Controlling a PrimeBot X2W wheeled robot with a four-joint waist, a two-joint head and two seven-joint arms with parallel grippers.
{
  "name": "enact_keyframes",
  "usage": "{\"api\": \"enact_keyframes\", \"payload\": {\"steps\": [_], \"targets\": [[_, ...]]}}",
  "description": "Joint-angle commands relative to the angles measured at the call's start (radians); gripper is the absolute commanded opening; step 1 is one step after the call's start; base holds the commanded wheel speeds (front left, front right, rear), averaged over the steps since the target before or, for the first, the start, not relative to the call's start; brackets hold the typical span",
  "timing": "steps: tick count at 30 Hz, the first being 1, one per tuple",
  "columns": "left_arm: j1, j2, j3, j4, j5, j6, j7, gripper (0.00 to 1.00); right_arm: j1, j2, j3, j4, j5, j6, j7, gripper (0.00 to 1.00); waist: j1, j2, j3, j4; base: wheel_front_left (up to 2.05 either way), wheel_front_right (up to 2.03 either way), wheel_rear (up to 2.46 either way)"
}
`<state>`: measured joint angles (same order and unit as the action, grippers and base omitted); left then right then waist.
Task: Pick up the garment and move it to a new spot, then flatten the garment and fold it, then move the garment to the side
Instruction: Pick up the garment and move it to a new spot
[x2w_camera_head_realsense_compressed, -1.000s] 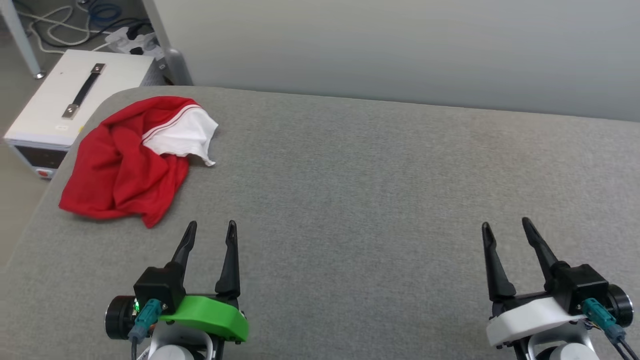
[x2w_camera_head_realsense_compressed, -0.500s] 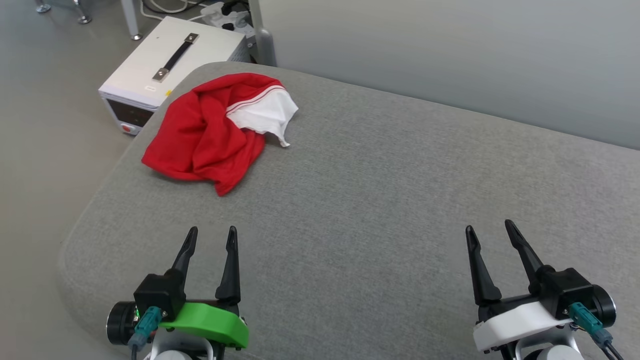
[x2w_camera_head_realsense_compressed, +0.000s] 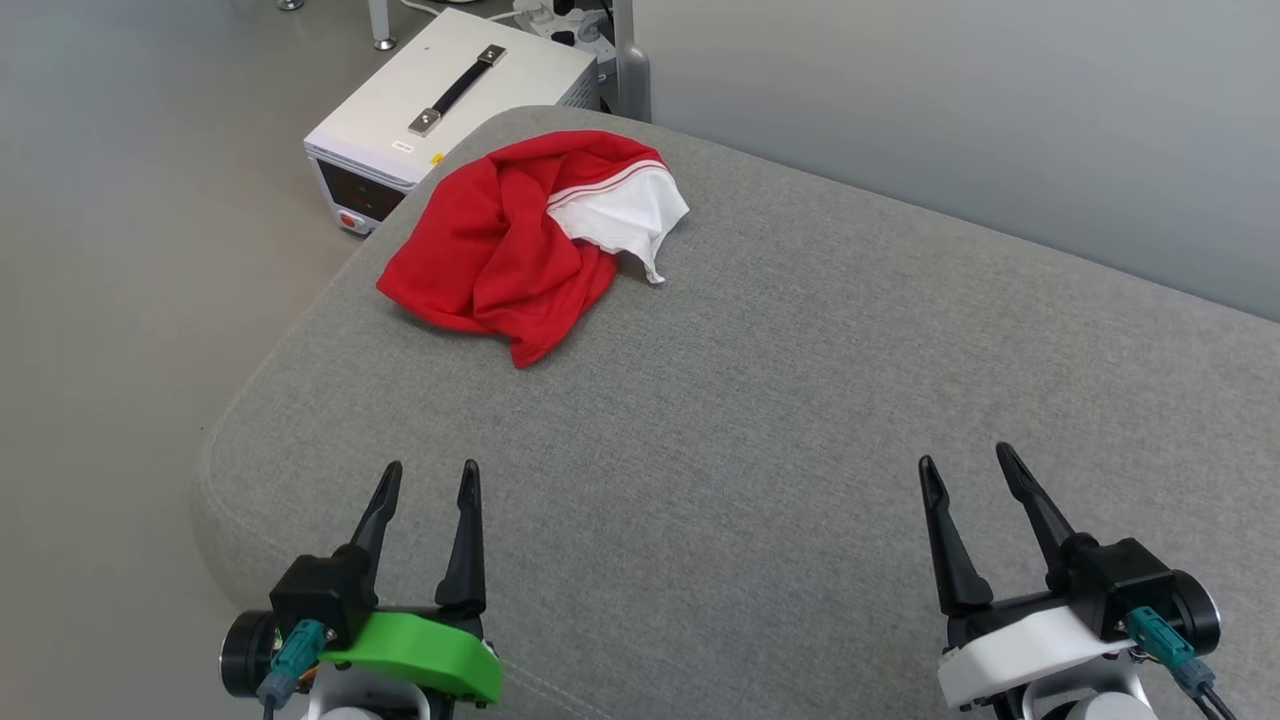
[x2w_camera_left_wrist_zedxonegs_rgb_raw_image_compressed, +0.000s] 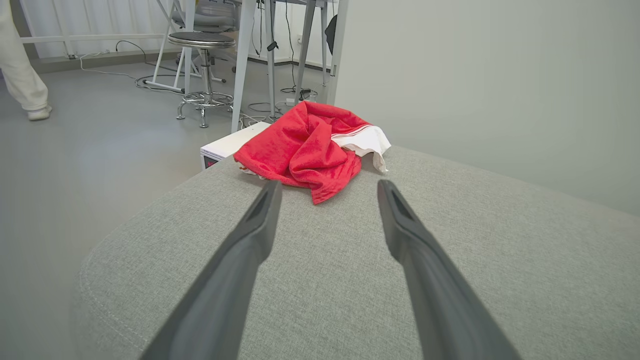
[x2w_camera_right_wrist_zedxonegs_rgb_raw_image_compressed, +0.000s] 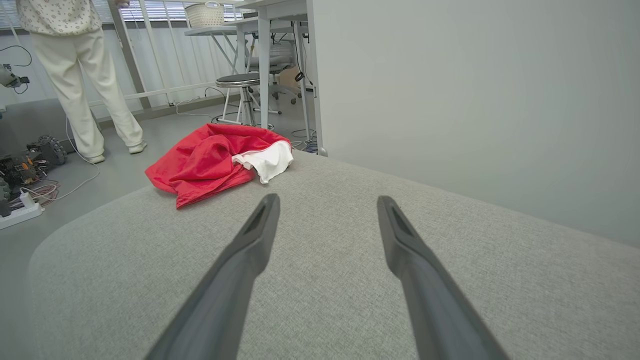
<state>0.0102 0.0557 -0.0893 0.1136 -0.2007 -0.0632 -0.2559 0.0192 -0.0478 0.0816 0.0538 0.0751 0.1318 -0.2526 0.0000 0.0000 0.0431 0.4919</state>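
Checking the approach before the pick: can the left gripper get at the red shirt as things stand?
Probably yes. The left gripper is open, and only bare grey cushion lies between it and the crumpled garment ahead; the stretch itself cannot be judged.

No legible txt; box label (x2w_camera_head_realsense_compressed: 400, 147) too small.

The garment (x2w_camera_head_realsense_compressed: 490, 250) is seen in bright red, with a white sleeve (x2w_camera_head_realsense_compressed: 630, 215) edged by thin red-and-white stripes. The desk (x2w_camera_head_realsense_compressed: 800, 400) is covered in a speckled mid-grey weave. Black fingers (x2w_camera_head_realsense_compressed: 463, 550) are carried by both tools: the left tool (x2w_camera_head_realsense_compressed: 432, 470) is mounted in vivid green, the right tool (x2w_camera_head_realsense_compressed: 962, 455) in white. A white box (x2w_camera_head_realsense_compressed: 530, 80) is crossed by a black handle (x2w_camera_head_realsense_compressed: 457, 88).
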Motion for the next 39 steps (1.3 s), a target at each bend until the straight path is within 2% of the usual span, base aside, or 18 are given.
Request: {"api": "enact_keyframes", "payload": {"steps": [1,11,16,18,22,26,34,36,37,39], "targets": [[0.014,-0.005,0.000,-0.007,-0.004,0.007,-0.006,1.00,0.005,-0.002,0.003,0.003,-0.003,-0.001,-0.009,1.00,0.0000,0.0000,0.004,-0.001,0.00,0.00,0.00],[-0.013,-0.006,0.022,-0.010,-0.030,0.016,-0.006,1.00,-0.015,-0.002,0.002,-0.006,-0.029,-0.001,-0.009,1.00,0.0000,0.0000,0.064,-0.035,0.00,0.00,0.00],[-0.112,-0.005,0.052,0.060,-0.018,-0.014,-0.006,1.00,-0.049,-0.002,-0.004,-0.033,-0.075,-0.001,-0.009,1.00,0.0000,0.0000,0.160,-0.079,0.00,0.00,0.00],[-0.180,0.012,0.060,0.113,-0.012,-0.032,-0.006,1.00,-0.066,-0.003,-0.006,-0.046,-0.095,-0.001,-0.009,1.00,0.0000,0.0000,0.206,-0.102,0.00,0.00,0.00],[-0.354,0.086,0.037,0.267,-0.021,-0.057,0.008,1.00,-0.096,-0.016,-0.004,-0.077,-0.120,-0.001,-0.009,1.00,0.0000,0.0000,0.298,-0.148,0.00,0.00,0.00],[-0.546,0.177,-0.011,0.393,-0.054,-0.066,0.111,1.00,-0.124,-0.033,-0.003,-0.111,-0.134,-0.001,-0.009,1.00,0.0000,0.0000,0.376,-0.191,0.00,0.00,0.00],[-0.828,0.376,-0.199,0.511,-0.307,-0.067,0.402,1.00,-0.169,-0.044,-0.005,-0.166,-0.149,-0.001,-0.009,1.00,0.0000,0.0000,0.495,-0.264,0.00,0.00,0.00],[-0.874,0.424,-0.228,0.534,-0.359,-0.067,0.455,1.00,-0.177,-0.045,-0.002,-0.173,-0.152,-0.001,-0.009,1.00,0.0000,0.0000,0.518,-0.280,0.00,0.00,0.00],[-0.910,0.453,-0.246,0.561,-0.420,-0.067,0.511,1.00,-0.184,-0.044,0.000,-0.178,-0.154,-0.001,-0.009,1.00,0.0000,0.0000,0.538,-0.294,0.00,0.00,0.00],[-0.940,0.484,-0.267,0.582,-0.461,-0.067,0.558,1.00,-0.189,-0.044,0.001,-0.182,-0.155,-0.001,-0.009,1.00,0.0000,0.0000,0.556,-0.306,0.00,0.00,0.00]]}}
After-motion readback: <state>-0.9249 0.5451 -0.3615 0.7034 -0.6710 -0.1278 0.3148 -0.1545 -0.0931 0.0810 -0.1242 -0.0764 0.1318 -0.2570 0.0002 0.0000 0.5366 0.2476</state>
